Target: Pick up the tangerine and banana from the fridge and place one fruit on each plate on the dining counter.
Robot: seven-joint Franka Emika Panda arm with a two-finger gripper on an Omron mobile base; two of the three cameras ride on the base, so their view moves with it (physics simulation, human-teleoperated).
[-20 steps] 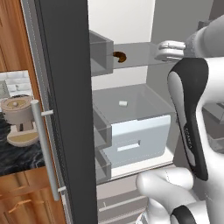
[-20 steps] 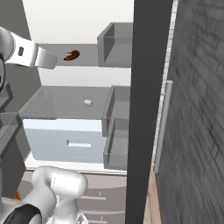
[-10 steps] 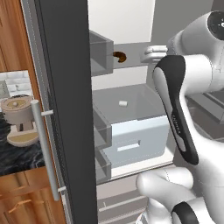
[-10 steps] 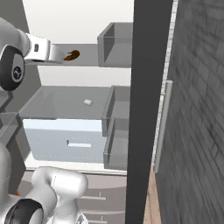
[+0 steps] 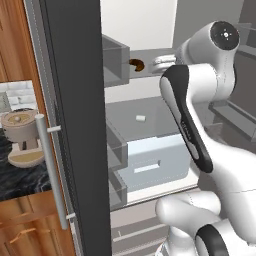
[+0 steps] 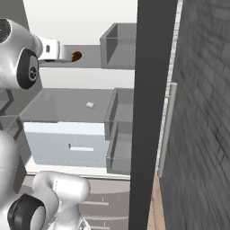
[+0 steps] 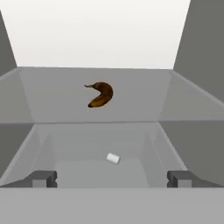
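The banana (image 7: 101,95) is dark brown with orange-tinged patches, curved, its stem pointing left in the hand view. It lies on a grey shelf (image 7: 52,96) inside the open fridge (image 5: 75,125), ahead of the gripper (image 7: 112,178) and well apart from it, a little left of its centre line. The two finger tips stand wide apart with nothing between them. A small white block (image 7: 113,158) lies on the shelf below. In both base views the arm leaves most of the banana in sight.
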